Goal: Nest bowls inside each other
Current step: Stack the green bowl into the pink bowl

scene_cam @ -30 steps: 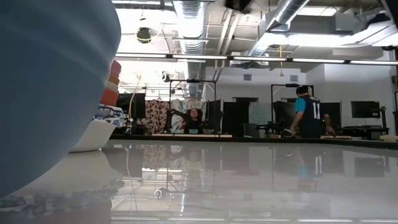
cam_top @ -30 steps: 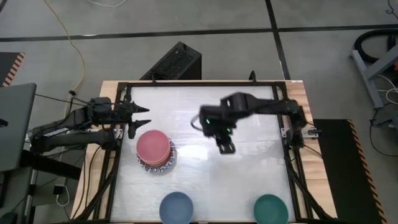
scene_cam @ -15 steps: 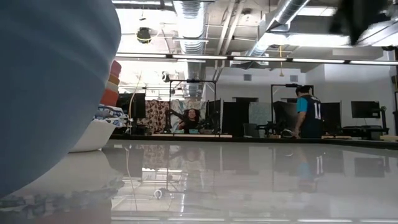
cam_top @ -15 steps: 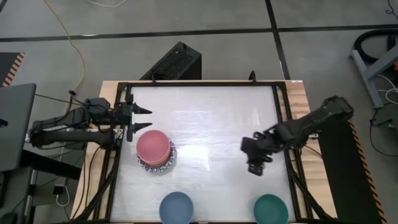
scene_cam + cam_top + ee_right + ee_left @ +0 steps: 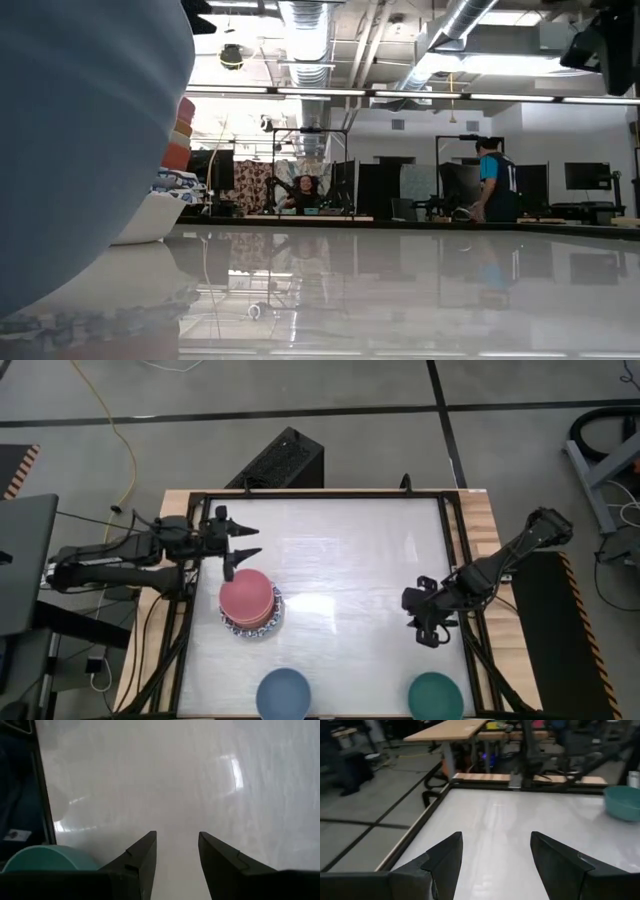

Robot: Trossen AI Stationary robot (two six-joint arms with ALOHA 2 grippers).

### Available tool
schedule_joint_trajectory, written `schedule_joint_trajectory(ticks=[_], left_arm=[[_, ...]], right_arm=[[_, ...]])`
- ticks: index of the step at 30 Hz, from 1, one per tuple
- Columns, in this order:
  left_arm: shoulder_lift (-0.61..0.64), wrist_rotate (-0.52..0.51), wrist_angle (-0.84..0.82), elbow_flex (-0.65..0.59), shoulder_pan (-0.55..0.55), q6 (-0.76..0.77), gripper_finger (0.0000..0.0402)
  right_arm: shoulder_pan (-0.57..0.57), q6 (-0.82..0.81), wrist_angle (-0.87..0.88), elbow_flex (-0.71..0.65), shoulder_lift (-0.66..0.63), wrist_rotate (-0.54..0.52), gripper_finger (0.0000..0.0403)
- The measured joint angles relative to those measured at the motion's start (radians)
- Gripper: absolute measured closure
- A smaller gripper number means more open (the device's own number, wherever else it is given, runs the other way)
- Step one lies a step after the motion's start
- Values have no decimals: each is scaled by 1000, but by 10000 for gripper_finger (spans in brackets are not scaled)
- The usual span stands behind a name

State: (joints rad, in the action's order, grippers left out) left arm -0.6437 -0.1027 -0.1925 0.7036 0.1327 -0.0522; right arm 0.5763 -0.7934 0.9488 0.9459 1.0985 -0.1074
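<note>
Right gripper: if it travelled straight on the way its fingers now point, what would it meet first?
Probably the bare table: the right gripper, fingers open and empty, tilts down at it. The dark green bowl lies off to one side, seemingly outside that line.

Wide bare stretch across the middle and far half of the table, open for passage. Blocked at the left by the stack of bowls, with the left gripper spread just beyond it. Near edge narrowed by a blue bowl and a green bowl, clear gap between. Right gripper parted, above bare surface near the green bowl.
</note>
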Motion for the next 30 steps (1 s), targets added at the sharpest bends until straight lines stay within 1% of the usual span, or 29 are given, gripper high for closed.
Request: schedule_joint_trajectory(ticks=[3,7,11,14,17,21,25,30], left_arm=[[-21,-45,33,0,0,29,178],[-31,-48,29,36,1,39,178],[-30,-48,1,83,1,55,178],[-30,-46,-46,122,1,52,178],[-29,-16,-95,143,1,51,178],[-30,31,-136,147,0,50,178],[-30,46,-185,147,0,50,178],[-30,46,-197,147,0,32,178]], right_arm=[[0,61,-27,0,0,0,237],[0,110,-35,0,0,0,237],[-9,120,-62,0,0,-2,236],[-30,99,-104,0,0,-4,233],[-43,102,-139,0,2,0,222],[-42,121,-136,0,3,26,199],[-14,81,-127,0,26,34,173],[44,-30,-118,0,92,129,159]])
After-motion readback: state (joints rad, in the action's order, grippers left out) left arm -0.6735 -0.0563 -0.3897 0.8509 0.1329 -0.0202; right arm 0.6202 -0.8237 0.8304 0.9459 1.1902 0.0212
